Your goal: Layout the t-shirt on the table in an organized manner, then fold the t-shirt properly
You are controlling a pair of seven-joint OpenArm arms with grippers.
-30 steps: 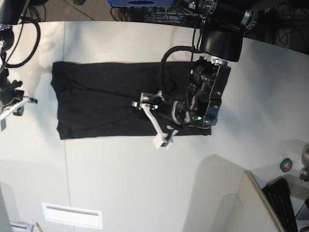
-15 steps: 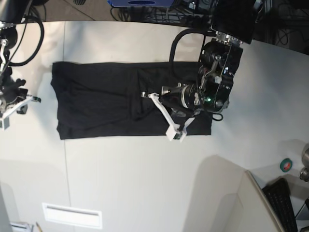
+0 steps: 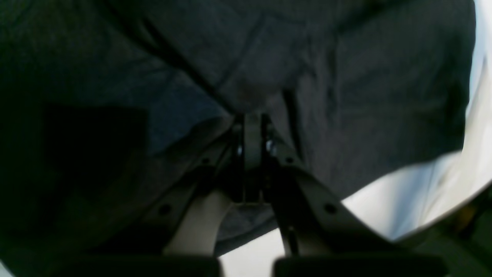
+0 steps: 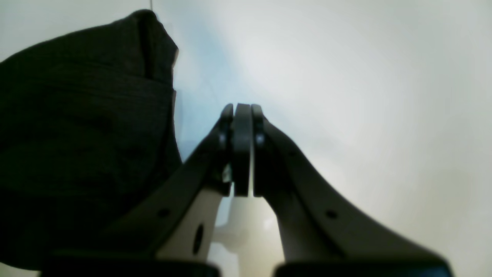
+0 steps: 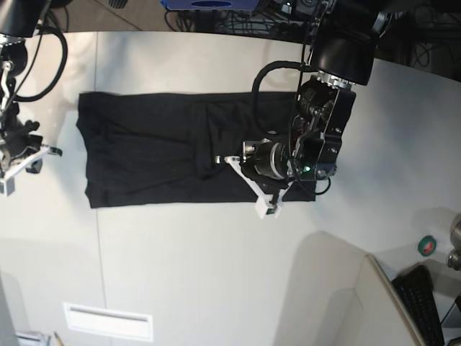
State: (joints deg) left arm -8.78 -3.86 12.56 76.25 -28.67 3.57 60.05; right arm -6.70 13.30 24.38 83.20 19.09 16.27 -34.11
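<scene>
Left claw (image 3: 251,119) closed, empty, above t-shirt (image 5: 144,151) fabric; right claw (image 4: 242,111) closed, empty

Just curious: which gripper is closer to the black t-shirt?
Left. The left gripper is shut and empty above the t-shirt; the right gripper sits shut beside its edge.

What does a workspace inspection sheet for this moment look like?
Surface: table, off-white, thin seam line.
Job's things: t-shirt, black, lying as a long flat rectangle, a few creases.
Clutter: green-and-red round item and keyboard at one corner.
End effectors: left end effector shut, empty, above t-shirt fabric; right end effector shut, empty, beside the shirt edge.
Cables: black cable looping off the left arm.
Surroundings: dark gear behind the table's far edge.
</scene>
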